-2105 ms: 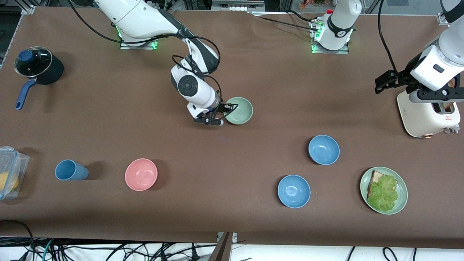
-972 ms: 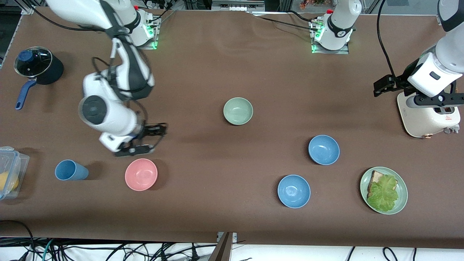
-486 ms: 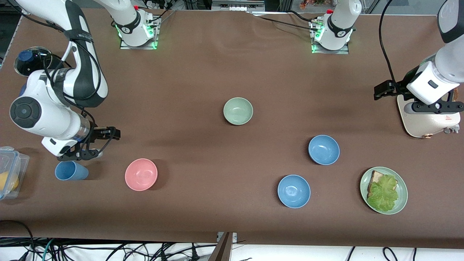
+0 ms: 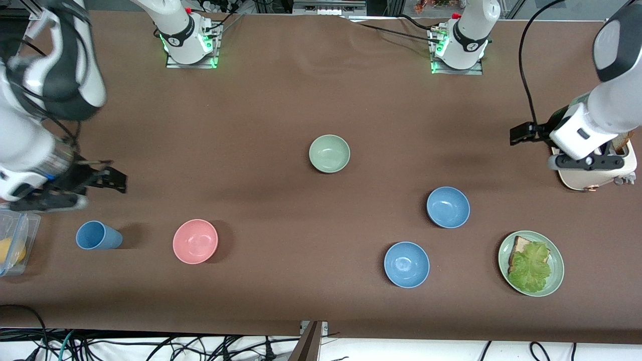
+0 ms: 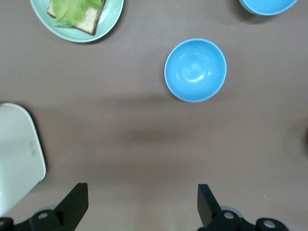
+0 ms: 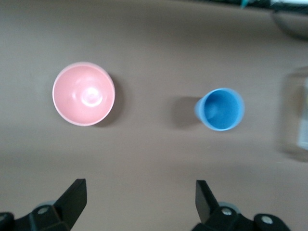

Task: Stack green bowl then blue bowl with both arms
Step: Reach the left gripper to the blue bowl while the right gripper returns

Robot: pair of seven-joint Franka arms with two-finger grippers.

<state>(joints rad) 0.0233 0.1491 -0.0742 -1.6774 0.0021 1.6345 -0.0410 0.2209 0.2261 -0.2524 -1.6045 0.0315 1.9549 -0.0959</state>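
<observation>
While no stack is yet begun, the small round pale mint-green bowl [image 4: 329, 153] sits alone and upright mid-table, clear on every side, presumably so a blue bowl can drop into it. Two smooth sky-blue round bowls [image 4: 448, 207] [image 4: 406, 264] lie nearer the front camera. Right gripper [image 4: 75, 188] over the right arm's table end: fingers spread wide, empty. Left gripper [image 5: 142, 202] beside the cream toaster [image 4: 597, 173]: spread, empty

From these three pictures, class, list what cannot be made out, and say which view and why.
- Front view: the pot is hidden under the right arm.
- Front view: the clear container is cut by the edge; its yellow contents are unidentifiable.
- Front view: the toaster is mostly covered by the left arm.
- Right wrist view: the container is blurred.
</observation>
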